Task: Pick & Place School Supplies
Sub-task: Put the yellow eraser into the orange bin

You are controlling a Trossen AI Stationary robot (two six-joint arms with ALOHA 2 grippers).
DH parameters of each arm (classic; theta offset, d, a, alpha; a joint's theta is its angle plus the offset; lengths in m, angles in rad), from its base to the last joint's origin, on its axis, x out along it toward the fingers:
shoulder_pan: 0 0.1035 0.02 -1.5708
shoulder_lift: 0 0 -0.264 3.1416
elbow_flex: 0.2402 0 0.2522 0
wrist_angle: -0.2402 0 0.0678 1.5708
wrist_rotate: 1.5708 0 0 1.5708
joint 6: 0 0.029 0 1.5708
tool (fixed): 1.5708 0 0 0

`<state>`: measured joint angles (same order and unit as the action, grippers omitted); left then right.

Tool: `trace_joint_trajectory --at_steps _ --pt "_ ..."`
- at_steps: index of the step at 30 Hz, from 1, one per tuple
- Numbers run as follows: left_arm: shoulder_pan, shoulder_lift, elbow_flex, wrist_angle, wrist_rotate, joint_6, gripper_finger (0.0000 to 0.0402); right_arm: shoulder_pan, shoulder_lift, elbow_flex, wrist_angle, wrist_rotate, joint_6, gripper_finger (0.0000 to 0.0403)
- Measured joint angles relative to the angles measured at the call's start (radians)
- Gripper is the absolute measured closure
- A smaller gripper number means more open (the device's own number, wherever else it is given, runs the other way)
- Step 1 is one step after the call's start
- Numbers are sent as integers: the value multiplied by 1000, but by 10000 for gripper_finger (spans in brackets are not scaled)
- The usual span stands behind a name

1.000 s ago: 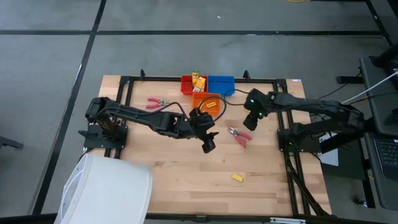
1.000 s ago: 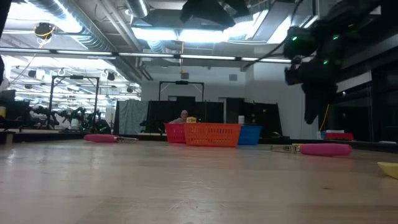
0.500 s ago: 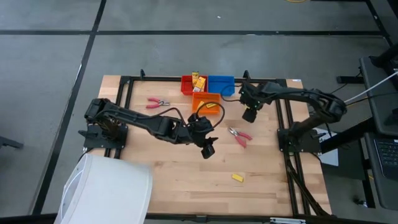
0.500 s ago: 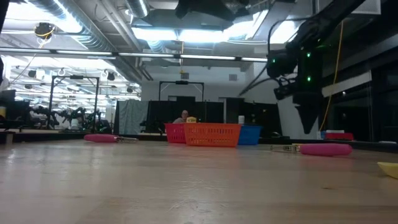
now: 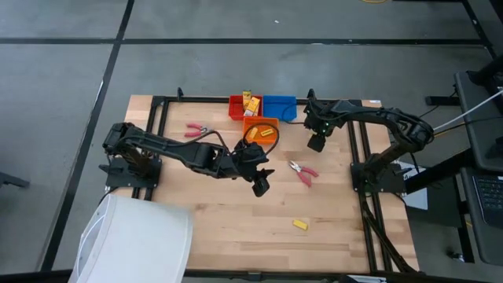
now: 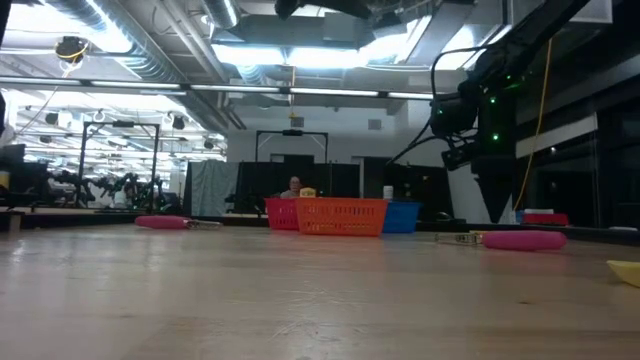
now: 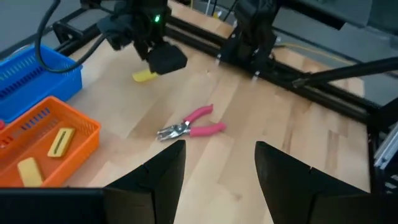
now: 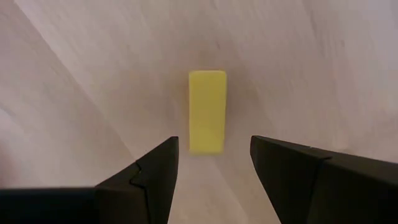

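My right gripper [image 5: 317, 142] [image 8: 214, 146] is open and points down over a small yellow block [image 8: 207, 111], which lies flat on the table between and beyond its fingertips, untouched. In the left wrist view that block [image 7: 144, 76] lies just under the right gripper [image 7: 165, 59]. My left gripper [image 5: 260, 187] [image 7: 221, 146] is open above mid-table, near pink-handled pliers [image 5: 302, 171] [image 7: 189, 127] lying flat. A second pink-handled tool [image 5: 196, 130] lies toward the far left. Another yellow block [image 5: 300, 225] lies toward the near edge. Yellow packets stand in the red bin [image 5: 236, 108].
Red, blue [image 5: 280, 107] and orange [image 5: 262, 130] bins sit together at the far edge; the orange bin [image 7: 50, 143] holds yellow items. A black frame [image 5: 357, 141] runs around the table. A white cover [image 5: 134, 240] overlaps the near left corner.
My right arm has swung toward the far edge, and its gripper has shifted a little toward the far edge and the bins, staying open above the table. My left gripper has hardly moved. Nothing on the table has shifted.
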<state>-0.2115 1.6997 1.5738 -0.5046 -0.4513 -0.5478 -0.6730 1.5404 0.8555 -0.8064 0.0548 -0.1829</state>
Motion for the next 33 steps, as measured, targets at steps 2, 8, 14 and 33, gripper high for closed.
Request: trace_joint_trajectory --at_steps 2,8,14,33 --pt "0 -6 0 -3 -3 -4 213 -5 0 0 7 -23 -4 198" --pt "0 -9 0 -4 -2 -7 213 -6 35 0 13 -53 -1 198" --pt "0 -9 0 -4 -1 -8 213 -6 100 0 19 -66 9 198" --pt "-24 -18 0 -147 -2 -78 213 -1 96 -2 49 -200 52 346"
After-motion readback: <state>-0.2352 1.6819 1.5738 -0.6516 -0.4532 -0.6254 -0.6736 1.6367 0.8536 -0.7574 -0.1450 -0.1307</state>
